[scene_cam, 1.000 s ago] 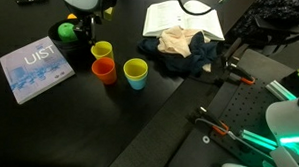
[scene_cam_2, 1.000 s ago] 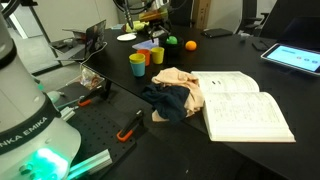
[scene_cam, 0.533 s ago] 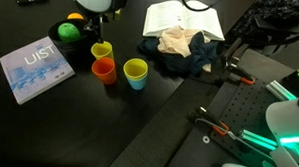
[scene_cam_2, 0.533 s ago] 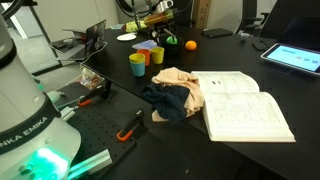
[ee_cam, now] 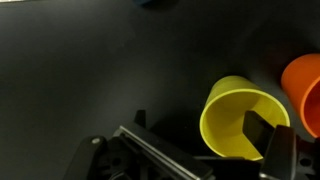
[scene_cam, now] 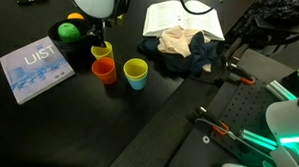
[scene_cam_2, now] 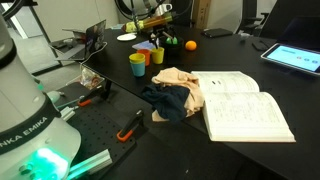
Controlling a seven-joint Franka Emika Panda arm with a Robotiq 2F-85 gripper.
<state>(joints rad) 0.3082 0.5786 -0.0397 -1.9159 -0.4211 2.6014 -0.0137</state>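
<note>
A yellow cup (scene_cam: 102, 50) stands on the black table beside an orange cup (scene_cam: 105, 70) and a yellow-and-blue cup (scene_cam: 136, 73). My gripper (scene_cam: 95, 36) hangs right over the yellow cup; it also shows in an exterior view (scene_cam_2: 157, 38). In the wrist view the gripper (ee_cam: 200, 125) is open and straddles the wall of the yellow cup (ee_cam: 225, 110). One finger is inside the cup and the other is outside, apart from the wall. The orange cup (ee_cam: 305, 88) is at the right edge.
A green ball (scene_cam: 66, 32) lies just behind the cups, and an orange ball (scene_cam_2: 190, 45) is nearby. A UIST booklet (scene_cam: 35, 68), an open book (scene_cam: 182, 17) and a heap of cloth (scene_cam: 186, 50) lie on the table. Tools (scene_cam_2: 130, 125) lie by the robot base.
My gripper has shifted a little towards the yellow cup and lowered onto it, uncovering more of the green ball. The cups have not moved.
</note>
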